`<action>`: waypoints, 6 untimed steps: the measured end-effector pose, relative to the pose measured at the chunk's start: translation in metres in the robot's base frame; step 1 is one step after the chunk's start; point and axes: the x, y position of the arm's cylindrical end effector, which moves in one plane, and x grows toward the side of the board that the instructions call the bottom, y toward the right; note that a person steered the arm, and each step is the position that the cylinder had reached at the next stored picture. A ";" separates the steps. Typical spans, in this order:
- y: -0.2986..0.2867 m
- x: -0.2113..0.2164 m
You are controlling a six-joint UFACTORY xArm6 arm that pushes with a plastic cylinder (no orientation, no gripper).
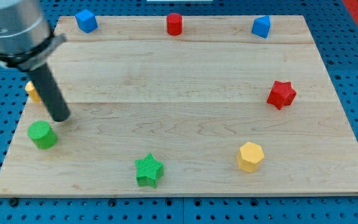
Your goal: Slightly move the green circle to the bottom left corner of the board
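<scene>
Nearest the view's bottom, right of the green circle [42, 134], sit the green star [148, 170] and, further right, the yellow hexagon [250, 156]. The green circle itself rests on the table [185, 93] near its left edge, already fairly close to the bottom left corner.

My tip [61, 118] stands just above and to the right of the circle, near it but seemingly not touching. The tool is a bare rod, so there is nothing to open or clench; it holds nothing and can only push.

That placement suits me, I judge: the corner lies down and left of the circle, and my tip is on the opposite side. I want to push along the line through the circle's middle, slowly and briefly, since only a small shift is asked and the table's edge is near. An off-centre push could make it slip sideways.

Above the circle, a yellow block [32, 91] peeks out behind the rod. Far to the right is the red star [281, 94]. Along the top edge stand a blue block [86, 20], a red cylinder [174, 23] and another blue block [261, 27].
</scene>
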 end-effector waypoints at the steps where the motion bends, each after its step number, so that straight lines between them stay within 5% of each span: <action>1: 0.004 0.016; 2: 0.021 0.025; 3: 0.104 0.007; 6: 0.444 0.042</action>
